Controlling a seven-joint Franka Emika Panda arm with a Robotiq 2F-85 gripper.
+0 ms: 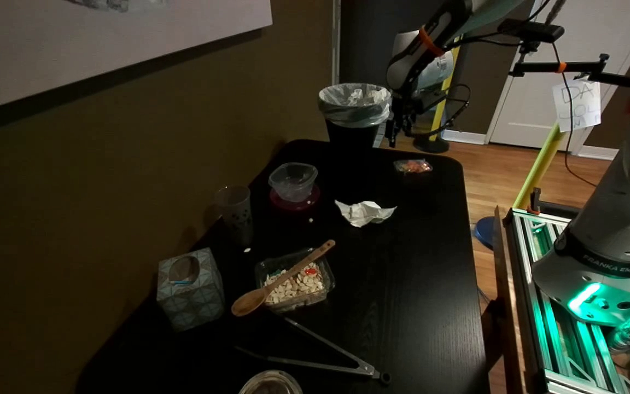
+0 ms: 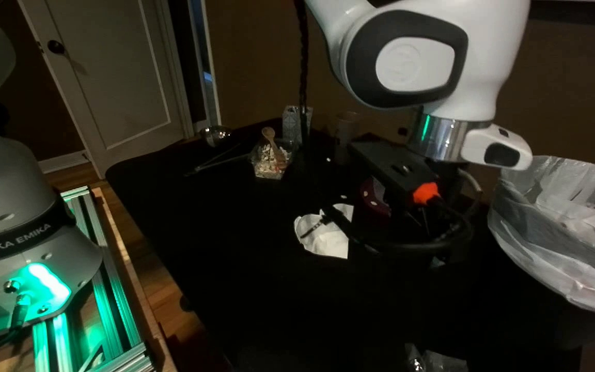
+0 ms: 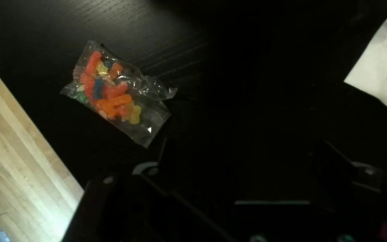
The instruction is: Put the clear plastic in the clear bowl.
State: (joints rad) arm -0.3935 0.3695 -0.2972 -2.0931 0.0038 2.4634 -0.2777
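Gripper (image 3: 245,148): jaws stand apart, released, over the table (image 1: 419,262).
Bag (image 3: 119,95): clear plastic around coloured candy (image 3: 113,106); lies on the table near an edge, apart from the gripper.
Bowl (image 1: 293,183): clear; stands on the red disc (image 1: 292,206).
Arm base (image 1: 594,273): reads "FRANKA EMIKA".
Sheet (image 1: 577,105): handwritten; top line appears to read "DA", lower lines unclear.
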